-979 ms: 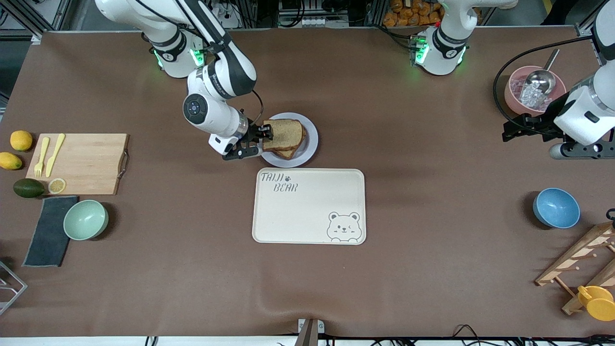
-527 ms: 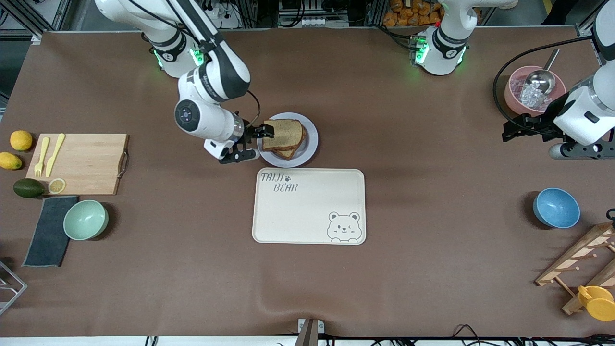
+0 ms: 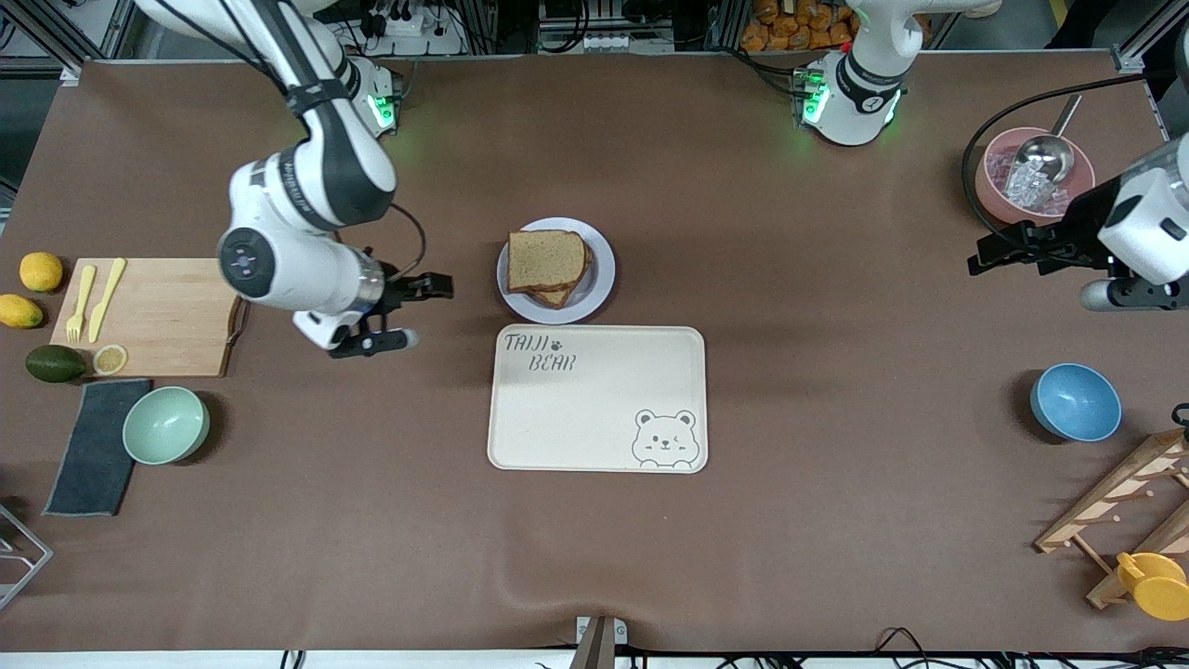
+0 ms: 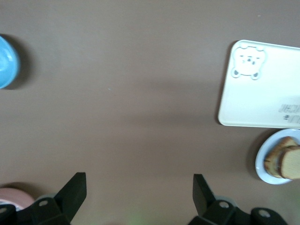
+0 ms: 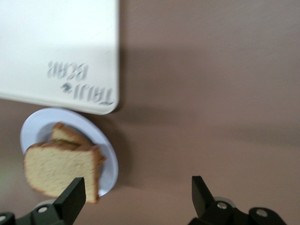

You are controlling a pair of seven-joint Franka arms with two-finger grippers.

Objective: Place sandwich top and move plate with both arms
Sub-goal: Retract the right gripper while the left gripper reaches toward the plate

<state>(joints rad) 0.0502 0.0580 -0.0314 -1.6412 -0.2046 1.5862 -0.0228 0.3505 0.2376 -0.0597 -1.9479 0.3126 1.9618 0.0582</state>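
I saw the top slice (image 3: 546, 260) lying flat on the lower bread, stacked on the plate (image 3: 602, 268). The plate sat on the brown table (image 3: 836, 483), just beside the tray (image 3: 599, 409) and farther from the front camera than it. In the right wrist view the top slice (image 5: 58, 171) covered most of the plate (image 5: 105, 154), with a corner of the lower bread poking out from under it, and the tray (image 5: 56, 51) lay just beside the plate's rim.

My right gripper (image 3: 409, 311) hung over bare table between the cutting board (image 3: 158, 316) and the plate, well apart from the plate, its fingers spread and holding nothing. The right wrist view showed both finger tips (image 5: 70, 197) wide apart, the left one overlapping the bread in the picture and the right one over bare table.

My left gripper (image 3: 999, 251) waited over the table at the left arm's end, near the pink bowl (image 3: 996, 190) with the metal scoop (image 3: 1048, 153) in it. Its fingers were also spread and empty; in the left wrist view the tips (image 4: 75, 187) stood far apart above bare brown cloth, with the blue bowl (image 4: 7, 61) at one edge and the tray (image 4: 262, 89) and plate (image 4: 267, 166) at the other.

The blue bowl (image 3: 1076, 401) sat nearer the front camera than the left gripper's spot. A green bowl (image 3: 165, 425) sat near the cutting board.
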